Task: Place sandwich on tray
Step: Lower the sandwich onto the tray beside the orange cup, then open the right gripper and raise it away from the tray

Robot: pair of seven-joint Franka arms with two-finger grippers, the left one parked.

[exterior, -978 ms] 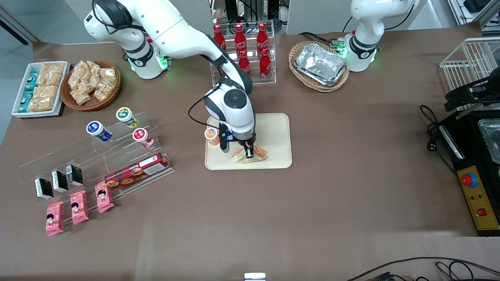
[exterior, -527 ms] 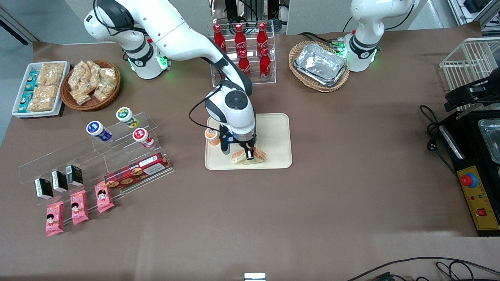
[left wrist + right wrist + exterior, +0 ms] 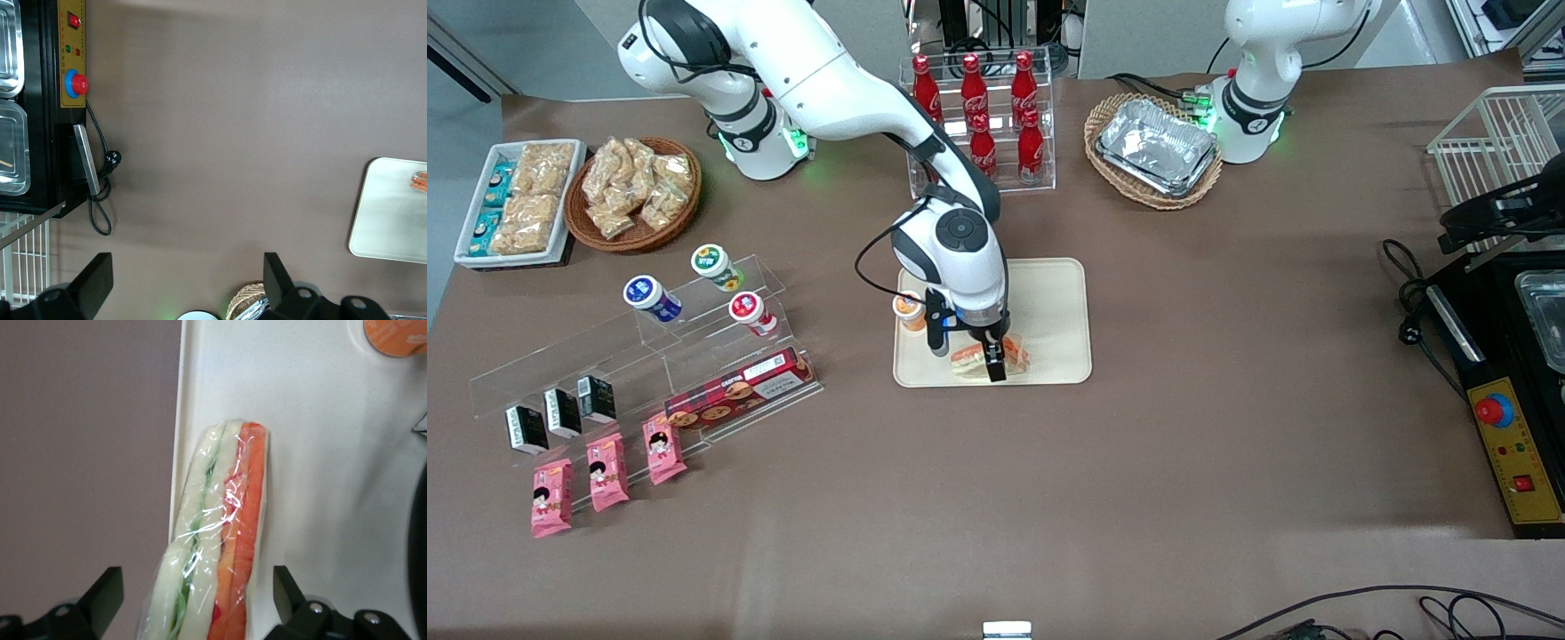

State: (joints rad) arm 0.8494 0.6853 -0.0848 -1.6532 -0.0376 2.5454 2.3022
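Now, front view: gripper point(image 3: 967, 358) spread over clear-wrapped triangular sandwich point(image 3: 990, 357), lying on large cream-beige plastic tray point(image 3: 1049, 302); second ago fingers pinched it, so placing looks done. Orange-lidded small cup point(image 3: 908, 310) beside gripper.

Right wrist view: sandwich point(image 3: 220, 540) between open fingers, close by tray rim point(image 3: 179, 420); room upward free for retreat.

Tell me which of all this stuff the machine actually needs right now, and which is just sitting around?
Needed:
sandwich, lying on the tray
tray
claw, open, straddling the sandwich

Sitting around:
orange-lidded cup on the tray
cola bottles
foil trays in a basket
snack bags
biscuit box
pink packets
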